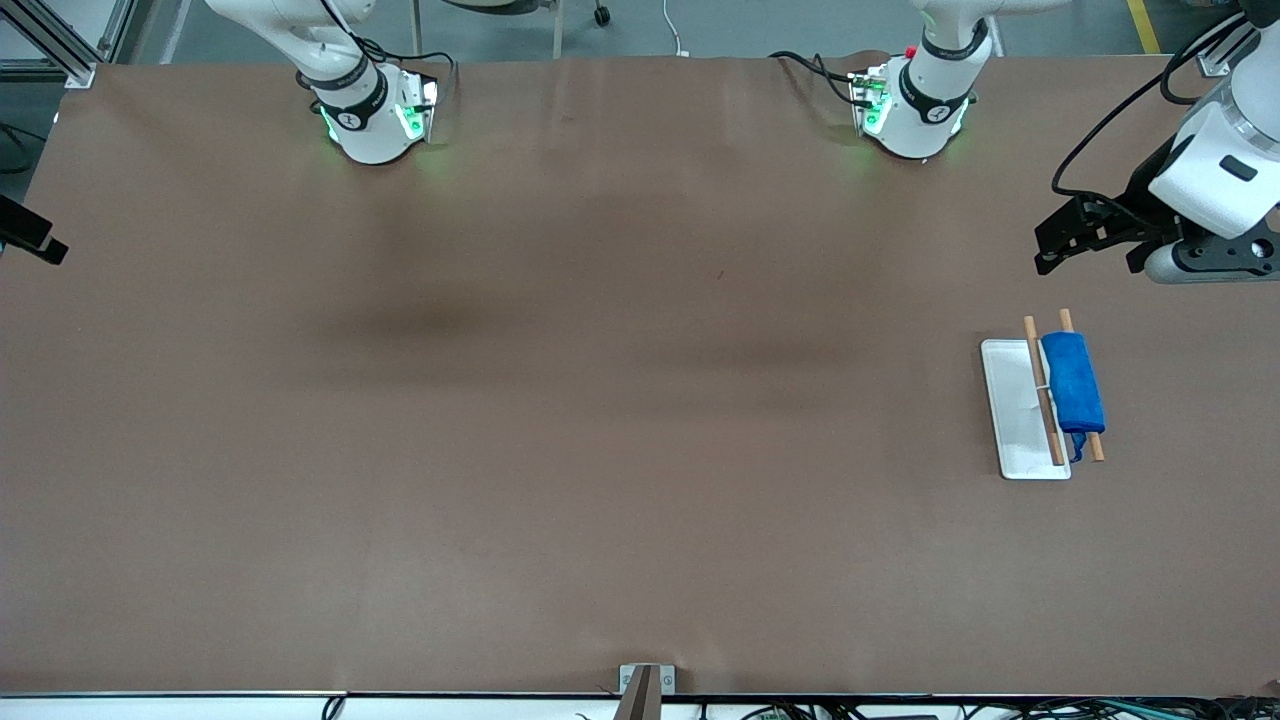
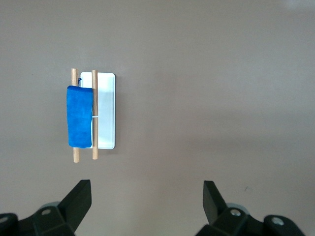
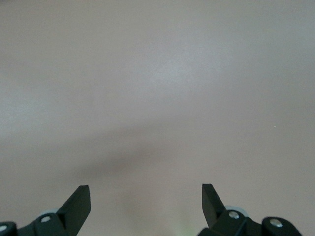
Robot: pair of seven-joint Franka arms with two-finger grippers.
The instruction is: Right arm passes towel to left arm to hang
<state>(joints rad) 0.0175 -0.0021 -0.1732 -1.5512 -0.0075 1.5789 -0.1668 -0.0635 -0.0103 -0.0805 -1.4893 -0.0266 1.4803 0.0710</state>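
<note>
Draping a wooden rack rod (image 1: 1082, 385), the bright blue towel (image 1: 1073, 394) hangs folded; both grippers' jaws gape empty.

A robotics lab: my two arm bases (image 1: 375, 115) glow green, bolted to a wide table (image 1: 560, 450) under plain brown covering, with aluminium framing (image 1: 60, 45) at one corner, loose cables (image 1: 1000, 708) along its edge and grey floor (image 1: 760, 25).

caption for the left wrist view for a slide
Open left gripper above table, blue towel draped over wooden rack.
</note>
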